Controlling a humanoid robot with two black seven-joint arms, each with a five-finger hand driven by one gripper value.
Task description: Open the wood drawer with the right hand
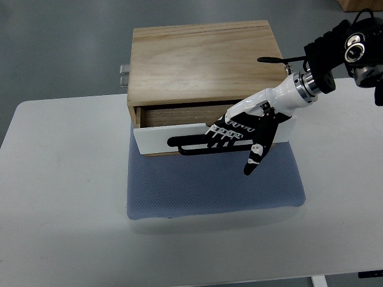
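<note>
The right hand [242,131] reaches in from the upper right, its white forearm crossing the front corner of the wooden box [206,63]. Its fingers [222,134] are curled over the black handle [191,145] on the white front of the drawer [157,139], gripping the bar near its middle; the thumb [256,156] points down and away from the bar, free of it. To the left of the fingers part of the handle runs along the drawer front. Just above the fingers, the drawer stands pulled a little way out of the box, a strip of its wooden inside showing between the white front and the box's edge. Below the fingers lies a blue-grey mat [215,188], on which the box sits, spread over the white desk [60,197]. From the box's left side, far from the fingers, a small metal fitting [124,73] sticks out.
</note>
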